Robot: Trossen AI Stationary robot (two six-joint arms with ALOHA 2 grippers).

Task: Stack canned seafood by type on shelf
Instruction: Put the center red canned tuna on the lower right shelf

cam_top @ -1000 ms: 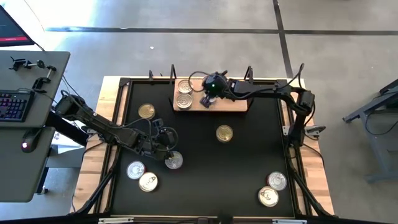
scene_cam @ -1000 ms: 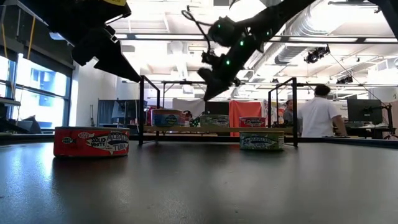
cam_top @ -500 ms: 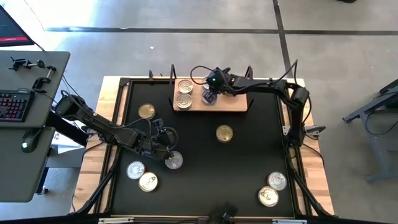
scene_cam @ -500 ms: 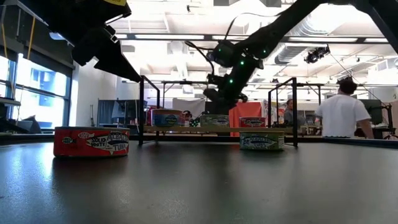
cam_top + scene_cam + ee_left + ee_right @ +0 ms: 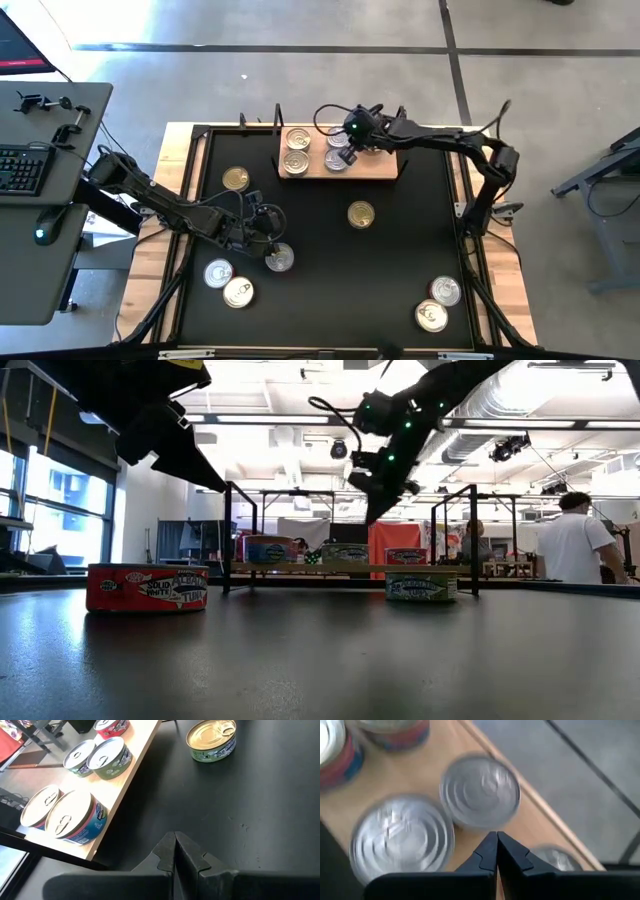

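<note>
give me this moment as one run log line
right gripper: shut, empty, above shelf | left gripper: shut, over mat by tin | shelf: five tins

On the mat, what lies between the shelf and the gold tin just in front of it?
Nothing: in the high view, only bare black mat separates the shelf from the gold tin.

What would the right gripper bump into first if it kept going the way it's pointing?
Probably the shelf, landing between the two silver tins just ahead of the shut right gripper. It might graze one; depth is hard to judge.
</note>
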